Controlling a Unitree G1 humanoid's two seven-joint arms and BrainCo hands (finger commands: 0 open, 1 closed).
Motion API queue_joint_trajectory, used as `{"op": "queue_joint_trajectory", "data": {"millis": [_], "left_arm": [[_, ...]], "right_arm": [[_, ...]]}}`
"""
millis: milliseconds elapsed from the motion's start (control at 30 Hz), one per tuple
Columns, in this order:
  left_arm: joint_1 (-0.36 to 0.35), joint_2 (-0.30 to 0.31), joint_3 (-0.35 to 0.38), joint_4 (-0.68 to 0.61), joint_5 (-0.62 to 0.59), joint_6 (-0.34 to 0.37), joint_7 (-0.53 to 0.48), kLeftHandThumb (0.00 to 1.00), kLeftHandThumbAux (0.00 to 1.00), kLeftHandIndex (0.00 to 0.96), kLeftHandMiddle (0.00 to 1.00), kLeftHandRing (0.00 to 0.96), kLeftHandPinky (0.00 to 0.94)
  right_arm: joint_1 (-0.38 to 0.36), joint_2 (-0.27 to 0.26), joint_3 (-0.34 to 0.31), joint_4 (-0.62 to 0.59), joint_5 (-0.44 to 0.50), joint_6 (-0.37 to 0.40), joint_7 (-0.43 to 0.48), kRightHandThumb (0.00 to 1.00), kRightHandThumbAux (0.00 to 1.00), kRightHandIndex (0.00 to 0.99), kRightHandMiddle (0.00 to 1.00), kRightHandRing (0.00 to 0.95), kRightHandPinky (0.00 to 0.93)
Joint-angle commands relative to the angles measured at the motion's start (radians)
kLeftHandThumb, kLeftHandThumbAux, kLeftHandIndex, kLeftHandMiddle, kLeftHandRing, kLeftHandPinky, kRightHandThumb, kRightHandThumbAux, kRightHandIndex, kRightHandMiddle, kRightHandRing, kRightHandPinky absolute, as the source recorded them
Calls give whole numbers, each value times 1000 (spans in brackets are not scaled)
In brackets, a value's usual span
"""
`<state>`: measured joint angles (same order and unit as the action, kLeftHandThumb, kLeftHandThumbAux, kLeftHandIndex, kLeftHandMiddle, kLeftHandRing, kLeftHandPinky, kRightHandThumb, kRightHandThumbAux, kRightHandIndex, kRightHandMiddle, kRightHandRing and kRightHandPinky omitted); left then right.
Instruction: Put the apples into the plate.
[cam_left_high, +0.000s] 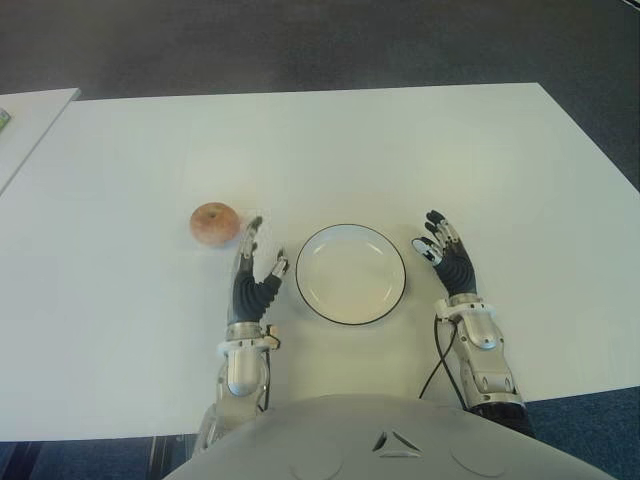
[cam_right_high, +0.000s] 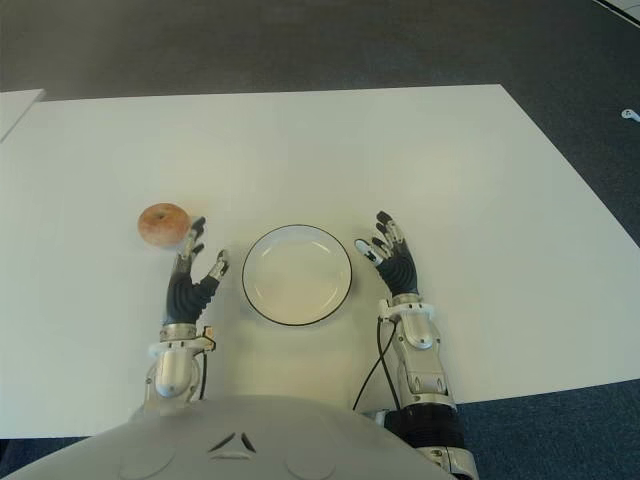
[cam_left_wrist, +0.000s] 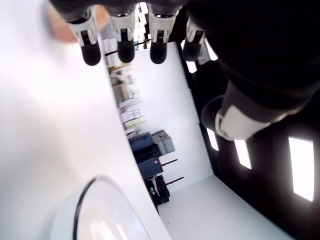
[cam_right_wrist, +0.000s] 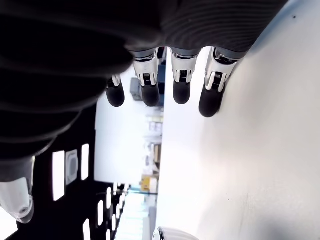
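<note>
I am reaching my left hand (cam_left_high: 250, 280), fingers spread and empty, toward the apple (cam_left_high: 213, 222) just beyond them, left of the plate (cam_left_high: 350, 273); I should cup it fully. My right hand (cam_left_high: 447, 257) is hovering open beside the plate's right.

Both hands, the left hand (cam_left_high: 252, 275) and the right hand (cam_left_high: 446, 256), have dark ribbed palms and black fingers with silver-white joint segments. The forearms are silver-grey metal with white wrist collars. A black cable (cam_left_high: 438, 362) loops beside the right forearm. The torso shell is pale grey.
</note>
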<state>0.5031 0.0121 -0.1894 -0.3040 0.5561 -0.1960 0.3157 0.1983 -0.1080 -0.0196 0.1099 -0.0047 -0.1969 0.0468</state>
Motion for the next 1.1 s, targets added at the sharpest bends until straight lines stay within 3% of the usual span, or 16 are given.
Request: {"op": "queue_joint_trajectory", "data": {"millis": [33, 167, 367, 600, 867, 1100], "left_arm": [[-114, 174, 110, -96, 382, 36, 112, 242, 472, 80, 72, 52, 81], [-159, 246, 164, -105, 432, 49, 92, 295, 425, 105, 90, 70, 96], [-241, 392, 216, -177, 637, 116, -68, 291, 374, 115, 66, 44, 48], [-358, 541, 236, -87, 661, 116, -183, 284, 333, 101, 24, 8, 13], [-492, 667, 181, 81, 643, 62, -206, 263, 293, 85, 1, 0, 0], [-567, 725, 118, 176, 642, 31, -235, 273, 265, 76, 0, 0, 0]], "right_arm": [[17, 5, 14, 88, -42, 107, -26, 60, 576, 0, 0, 0, 0], [9, 6, 15, 103, -47, 104, -35, 54, 597, 0, 0, 0, 0], [-7, 14, 18, 129, -62, 98, -52, 52, 616, 0, 0, 0, 0], [-15, 20, 17, 148, -67, 90, -61, 62, 628, 0, 0, 0, 0], [-26, 26, 19, 175, -70, 85, -61, 79, 625, 0, 0, 0, 0], [-29, 29, 22, 184, -73, 88, -63, 81, 622, 0, 0, 0, 0]]}}
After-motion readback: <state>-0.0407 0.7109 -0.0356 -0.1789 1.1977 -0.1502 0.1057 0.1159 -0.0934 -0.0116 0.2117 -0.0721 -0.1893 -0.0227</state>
